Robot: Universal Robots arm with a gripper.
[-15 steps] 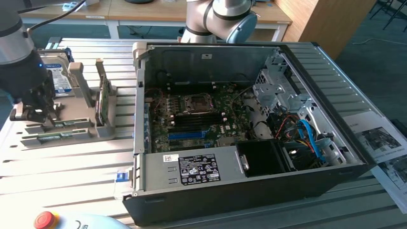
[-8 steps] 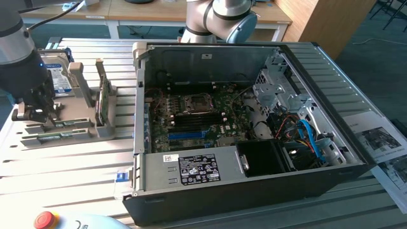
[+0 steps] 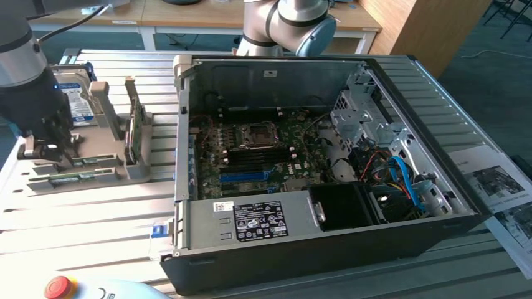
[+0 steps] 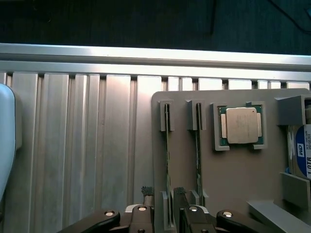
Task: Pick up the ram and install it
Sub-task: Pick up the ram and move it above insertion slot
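Observation:
Two green ram sticks stand on edge in parallel slots of a grey holder (image 4: 243, 179). My gripper (image 4: 164, 192) is open over one end of the ram (image 4: 167, 155). One fingertip (image 4: 147, 191) is on each side of that stick, and small gaps show between the fingertips and the stick. The second stick (image 4: 198, 155) lies one slot over, untouched. In the exterior view my gripper (image 3: 48, 151) hangs low over the holder (image 3: 108, 171) at the exterior view's left. The open computer case (image 3: 465, 218) holds the motherboard (image 3: 258, 146) with its blue slot strip (image 3: 248, 176).
A processor chip (image 4: 241, 125) and a blue-labelled hard drive (image 4: 303, 155) sit in the same holder. A green board (image 3: 131, 131) stands upright at the holder's case-side end. The table's edge (image 4: 155, 51) runs just beyond the holder. A red stop button (image 3: 60, 286) and papers (image 3: 499, 180) lie on the table.

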